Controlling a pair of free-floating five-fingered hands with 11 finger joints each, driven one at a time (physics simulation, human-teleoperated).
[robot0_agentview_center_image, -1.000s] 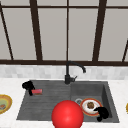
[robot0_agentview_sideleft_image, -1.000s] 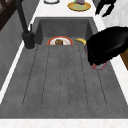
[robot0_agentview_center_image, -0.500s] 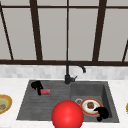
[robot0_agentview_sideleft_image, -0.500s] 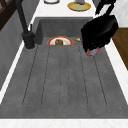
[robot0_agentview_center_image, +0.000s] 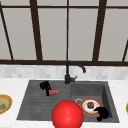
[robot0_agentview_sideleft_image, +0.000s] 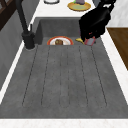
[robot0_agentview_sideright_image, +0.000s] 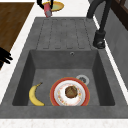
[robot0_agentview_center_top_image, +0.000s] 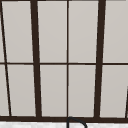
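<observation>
While my left hand (robot0_agentview_center_image: 45, 86) stays clamped on the red block (robot0_agentview_center_image: 53, 92), left of centre, I keep it level above the drainboard (robot0_agentview_center_image: 32, 105).

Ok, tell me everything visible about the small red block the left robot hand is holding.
The red block is a small, pinkish-red rectangular piece, sponge-like in look. The left robot hand holds it by one end with curled fingers, over the ribbed draining board left of the faucet. In the right side view it is held roughly level, one end toward the camera.
</observation>
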